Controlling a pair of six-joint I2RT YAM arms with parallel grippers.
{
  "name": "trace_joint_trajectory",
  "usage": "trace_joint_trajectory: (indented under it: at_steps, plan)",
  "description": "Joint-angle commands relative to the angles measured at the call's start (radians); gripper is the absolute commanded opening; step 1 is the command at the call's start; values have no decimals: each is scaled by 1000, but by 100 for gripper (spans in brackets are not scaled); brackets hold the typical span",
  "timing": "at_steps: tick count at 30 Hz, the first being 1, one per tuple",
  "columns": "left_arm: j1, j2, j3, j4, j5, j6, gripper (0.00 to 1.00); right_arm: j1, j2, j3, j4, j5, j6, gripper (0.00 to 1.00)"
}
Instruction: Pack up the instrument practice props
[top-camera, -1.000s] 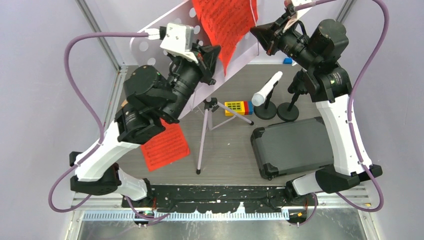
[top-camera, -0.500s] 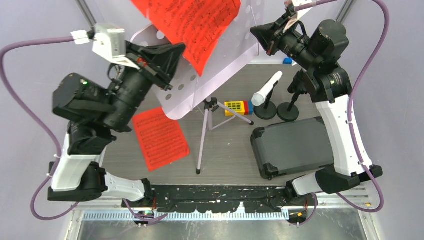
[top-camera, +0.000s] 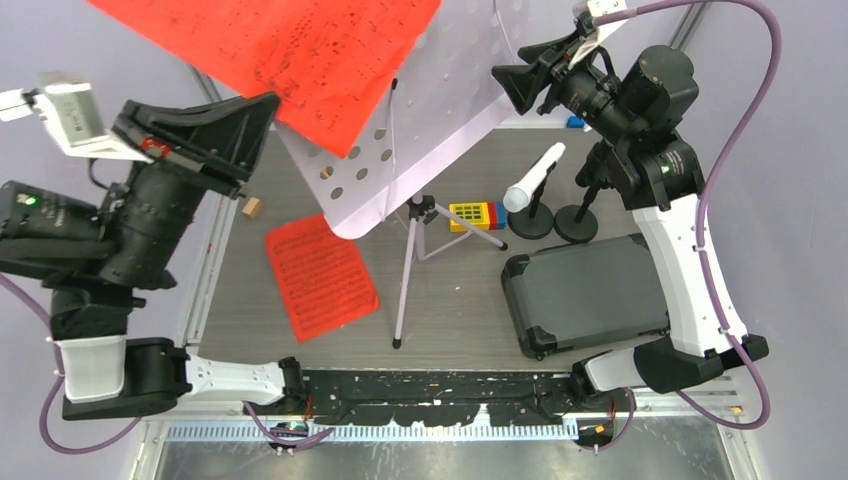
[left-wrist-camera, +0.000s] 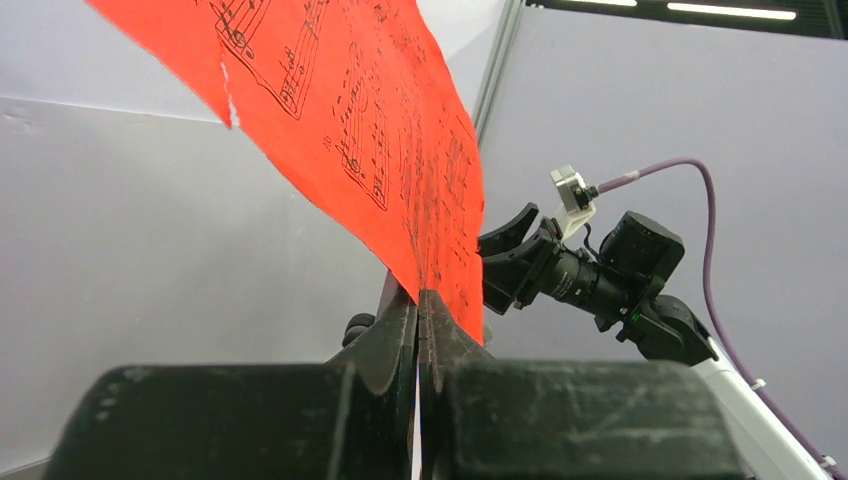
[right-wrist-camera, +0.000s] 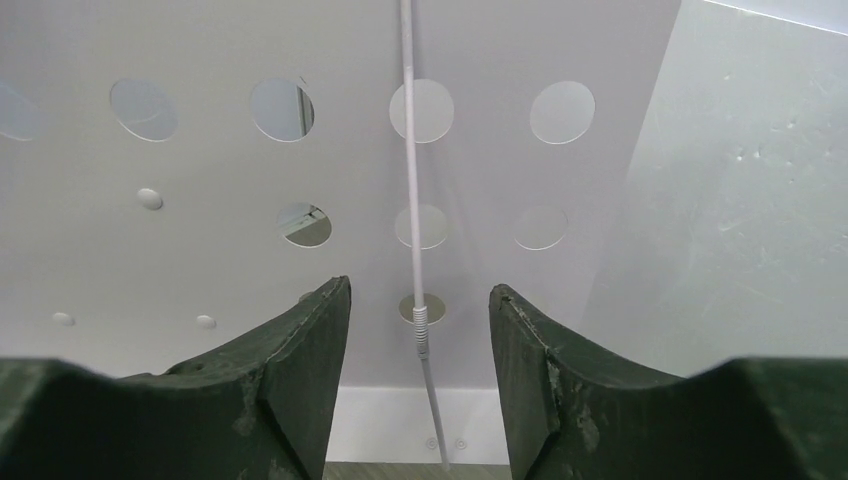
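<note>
My left gripper (top-camera: 270, 102) is raised high at the left, shut on the lower edge of a red sheet-music page (top-camera: 290, 50). In the left wrist view the page (left-wrist-camera: 380, 130) rises from between the closed fingertips of the gripper (left-wrist-camera: 418, 298). A second red page (top-camera: 320, 275) lies flat on the table. The pale lilac perforated music desk (top-camera: 450, 90) stands on its tripod legs (top-camera: 405, 270). My right gripper (top-camera: 503, 80) is open beside the desk's right edge, facing the perforated panel (right-wrist-camera: 250, 200) and its thin wire (right-wrist-camera: 410, 150). A white microphone (top-camera: 535, 175) rests in one of two round-based holders (top-camera: 530, 222).
A dark rectangular hard case (top-camera: 590, 290) lies shut at the right front. A yellow, red and blue block (top-camera: 475, 215) sits behind the tripod, and a small wooden cube (top-camera: 252, 207) lies at the left. Enclosure walls stand close on both sides.
My left arm has swung left and upward, pulling the red page off the music desk. The right gripper has opened at the desk's right edge.
</note>
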Motion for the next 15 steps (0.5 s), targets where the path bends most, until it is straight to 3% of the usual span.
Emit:
trace_joint_trajectory:
  at_steps: [1,15]
  plan:
    - [-2,-71,-26,8,-14,-29,0,-1,-48,-19,74,2,18,59]
    - [-2,-308,-239,44,-130,-62,0,-2,-78,-77,87,3,19,60]
